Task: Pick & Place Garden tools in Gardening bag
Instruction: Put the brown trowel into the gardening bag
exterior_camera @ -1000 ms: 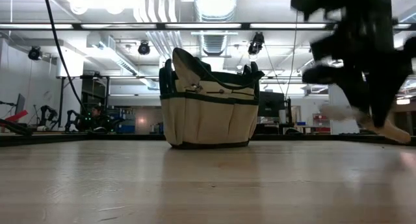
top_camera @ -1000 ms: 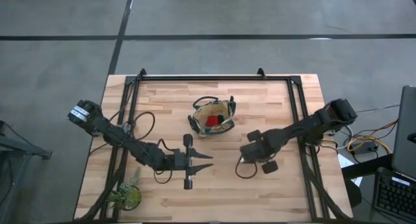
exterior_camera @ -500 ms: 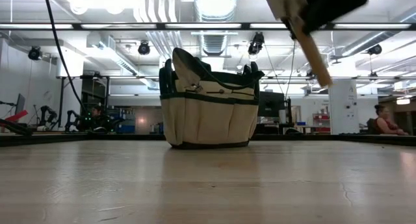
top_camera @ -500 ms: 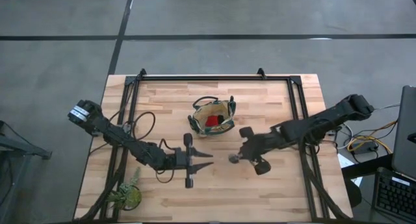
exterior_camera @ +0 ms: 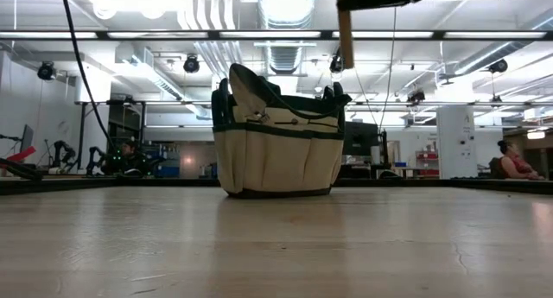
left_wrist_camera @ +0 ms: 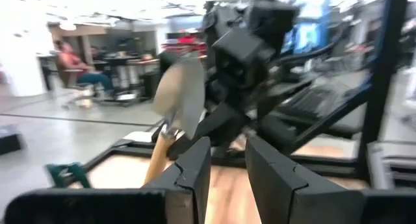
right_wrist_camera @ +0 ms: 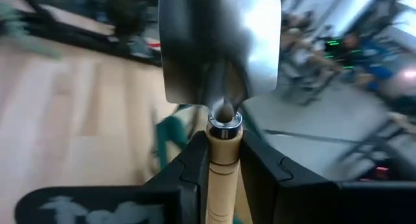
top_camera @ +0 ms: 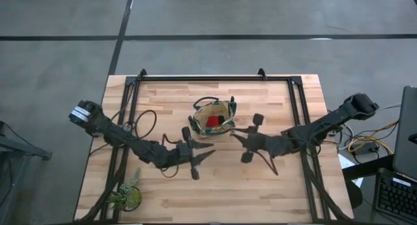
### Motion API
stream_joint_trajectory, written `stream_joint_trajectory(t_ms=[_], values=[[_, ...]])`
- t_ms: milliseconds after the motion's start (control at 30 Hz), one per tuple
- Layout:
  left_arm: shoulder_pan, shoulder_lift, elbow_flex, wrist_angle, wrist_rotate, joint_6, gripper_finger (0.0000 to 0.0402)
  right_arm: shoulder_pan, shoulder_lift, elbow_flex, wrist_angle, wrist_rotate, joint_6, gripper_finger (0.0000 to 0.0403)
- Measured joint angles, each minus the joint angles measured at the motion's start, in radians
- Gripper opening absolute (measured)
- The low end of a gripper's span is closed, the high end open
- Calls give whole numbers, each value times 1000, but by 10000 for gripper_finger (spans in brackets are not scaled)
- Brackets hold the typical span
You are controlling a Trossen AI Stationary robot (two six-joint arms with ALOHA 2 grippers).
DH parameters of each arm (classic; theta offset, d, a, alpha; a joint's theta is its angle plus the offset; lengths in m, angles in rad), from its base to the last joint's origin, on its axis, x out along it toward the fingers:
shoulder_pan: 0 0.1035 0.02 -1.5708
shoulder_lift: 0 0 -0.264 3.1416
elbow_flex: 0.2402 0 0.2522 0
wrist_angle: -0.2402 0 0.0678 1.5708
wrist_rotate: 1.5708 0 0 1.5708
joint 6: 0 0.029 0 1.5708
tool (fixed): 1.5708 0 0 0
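Note:
The tan gardening bag [top_camera: 213, 116] [exterior_camera: 276, 142] stands on its flat bottom at the table's middle far part, and a red item [top_camera: 212, 122] lies inside it. To the bag's right and above the table, my right gripper [top_camera: 242, 141] [right_wrist_camera: 224, 146] is shut on a silver trowel [right_wrist_camera: 221, 42] with a pale wooden handle [exterior_camera: 346, 39]. My left gripper [top_camera: 203, 154] [left_wrist_camera: 227, 152] hovers near the bag's near left side. It is open by a narrow gap with nothing between its fingers, and it faces the right gripper. My right gripper pinches the top of the trowel's handle [right_wrist_camera: 223, 158], just below the metal collar, between its two fingers. The fingers come about level from the table's right and lie across the handle. The trowel is lifted clear, blade up, with the handle hanging below the fingers.
A green leafy plant [top_camera: 127, 195] lies at the near left corner. Black frame rails [top_camera: 202, 78] run along the table's far, left and right sides. A person [exterior_camera: 510, 160] sits in the room beyond. Bare wood lies between the bag and the near edge.
My right gripper has risen with the trowel from the table's right part and gone toward the bag. It has tipped from pointing down to about level. The trowel has swung from slanting to upright, with its handle hanging down.

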Motion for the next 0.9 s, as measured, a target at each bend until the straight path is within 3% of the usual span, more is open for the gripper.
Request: stream_joint_trajectory(t_ms=[267, 433, 667, 900], values=[[43, 94, 112, 21, -105, 105, 101, 1, 142, 20, 227, 182, -189, 59], [40, 152, 170, 10, -101, 169, 101, 0, 189, 56, 247, 211, -227, 59], [38, 189, 218, 7, -246, 175, 101, 6, 197, 69, 246, 219, -234, 59], [15, 186, 215, 8, -264, 190, 101, 10, 158, 66, 246, 289, -265, 59]])
